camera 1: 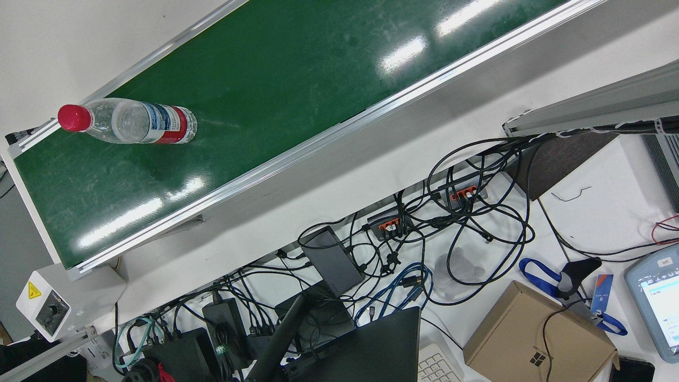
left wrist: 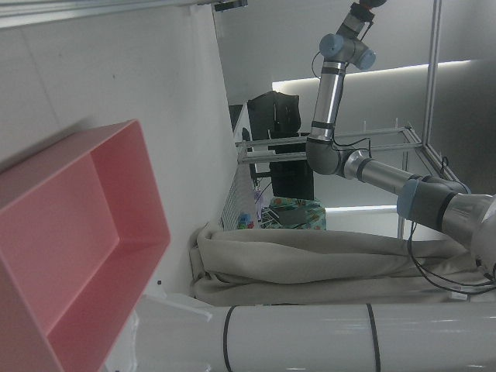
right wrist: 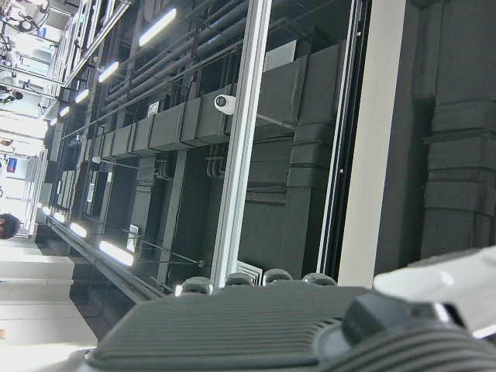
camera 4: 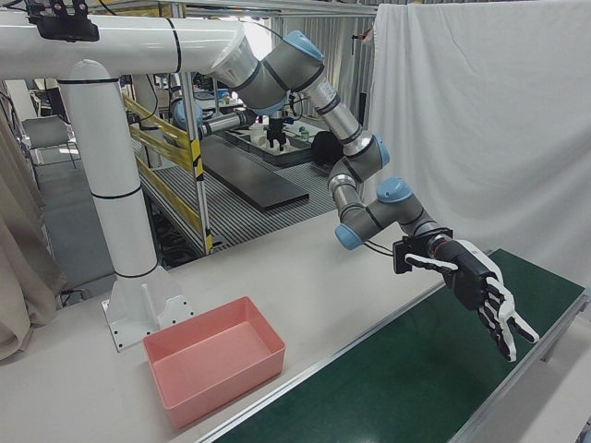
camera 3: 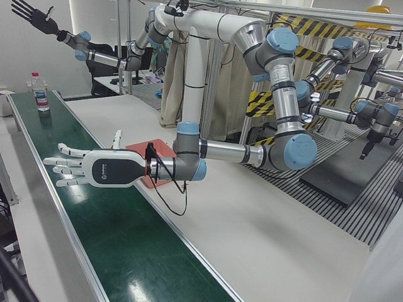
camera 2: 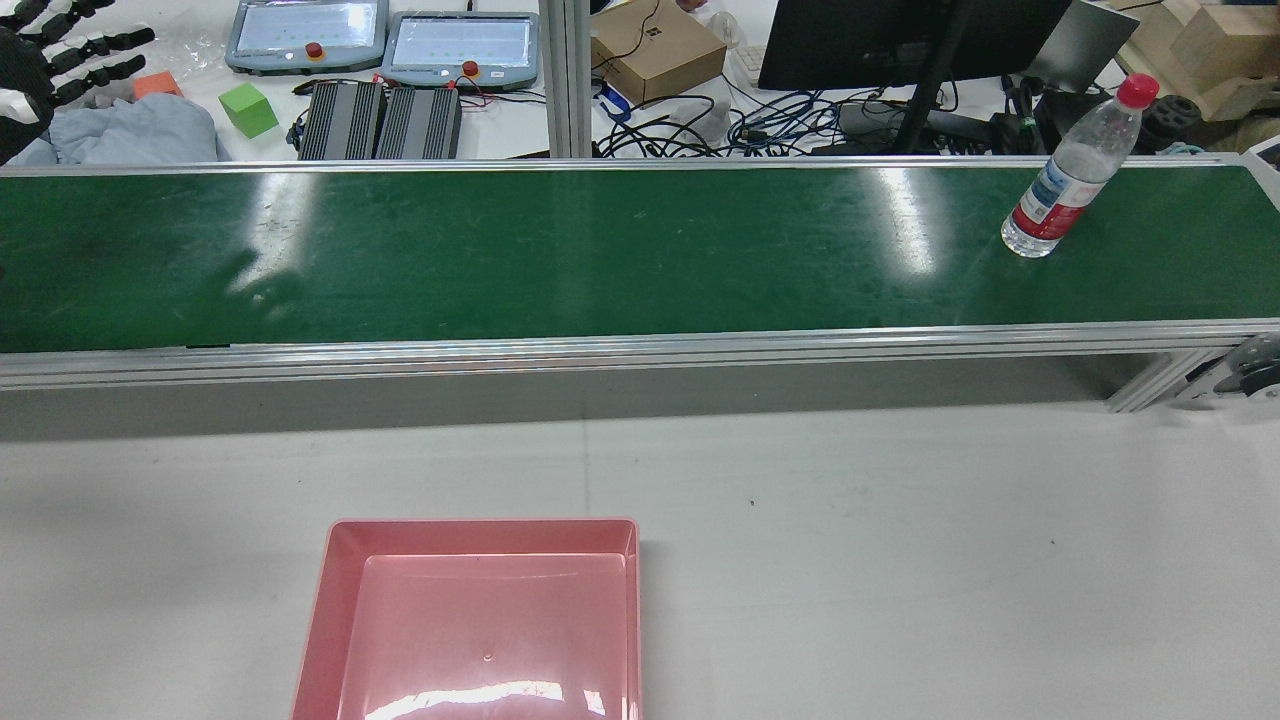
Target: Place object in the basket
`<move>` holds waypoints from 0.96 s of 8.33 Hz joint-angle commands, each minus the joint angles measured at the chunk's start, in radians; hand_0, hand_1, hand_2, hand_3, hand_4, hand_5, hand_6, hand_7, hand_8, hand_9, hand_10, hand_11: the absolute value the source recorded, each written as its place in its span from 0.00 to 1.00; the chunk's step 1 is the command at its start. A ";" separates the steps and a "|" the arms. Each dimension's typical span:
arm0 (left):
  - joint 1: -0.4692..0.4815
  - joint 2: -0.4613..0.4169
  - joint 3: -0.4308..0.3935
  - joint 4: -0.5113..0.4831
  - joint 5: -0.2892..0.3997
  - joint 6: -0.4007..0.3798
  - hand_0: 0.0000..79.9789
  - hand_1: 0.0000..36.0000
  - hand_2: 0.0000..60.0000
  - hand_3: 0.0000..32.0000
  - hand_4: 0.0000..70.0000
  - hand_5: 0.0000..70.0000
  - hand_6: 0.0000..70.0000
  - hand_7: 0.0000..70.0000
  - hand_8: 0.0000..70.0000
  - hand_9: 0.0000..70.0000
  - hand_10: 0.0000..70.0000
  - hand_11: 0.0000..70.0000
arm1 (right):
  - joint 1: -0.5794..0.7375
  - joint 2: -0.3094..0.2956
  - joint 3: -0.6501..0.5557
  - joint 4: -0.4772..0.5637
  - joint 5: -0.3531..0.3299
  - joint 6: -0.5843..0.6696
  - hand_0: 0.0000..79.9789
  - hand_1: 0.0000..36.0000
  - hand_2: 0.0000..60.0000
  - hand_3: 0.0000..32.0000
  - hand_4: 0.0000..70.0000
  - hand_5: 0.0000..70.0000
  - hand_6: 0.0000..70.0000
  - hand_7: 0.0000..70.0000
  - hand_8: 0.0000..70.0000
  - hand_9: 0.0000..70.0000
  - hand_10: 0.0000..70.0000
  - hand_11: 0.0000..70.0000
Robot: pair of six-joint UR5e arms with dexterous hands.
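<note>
The left hand (camera 3: 94,171) hangs over the surface on a level forearm (camera 3: 220,151). It is empty, with its fingers (camera 3: 66,167) spread toward the bottle's end of the surface and its thumb uppermost. The right hand (camera 3: 36,17) is raised high on an outstretched arm (camera 3: 104,58), also empty with fingers fanned apart.

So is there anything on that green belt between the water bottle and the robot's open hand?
No. In the left-front view, only bare green belt runs between the bottle and the left hand.
</note>
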 commanded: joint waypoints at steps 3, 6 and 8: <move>0.000 0.000 0.002 0.000 0.000 0.000 0.60 0.00 0.00 0.35 0.05 0.41 0.05 0.05 0.16 0.17 0.07 0.10 | -0.001 0.000 0.000 0.000 0.000 0.000 0.00 0.00 0.00 0.00 0.00 0.00 0.00 0.00 0.00 0.00 0.00 0.00; 0.000 0.000 0.003 0.000 0.000 0.002 0.62 0.00 0.00 0.36 0.07 0.38 0.06 0.07 0.17 0.19 0.08 0.12 | -0.001 0.000 0.000 0.000 0.000 0.000 0.00 0.00 0.00 0.00 0.00 0.00 0.00 0.00 0.00 0.00 0.00 0.00; 0.000 0.000 0.003 0.000 0.000 0.002 0.63 0.00 0.00 0.34 0.10 0.36 0.08 0.08 0.19 0.20 0.08 0.13 | 0.001 0.000 0.001 0.000 0.000 0.000 0.00 0.00 0.00 0.00 0.00 0.00 0.00 0.00 0.00 0.00 0.00 0.00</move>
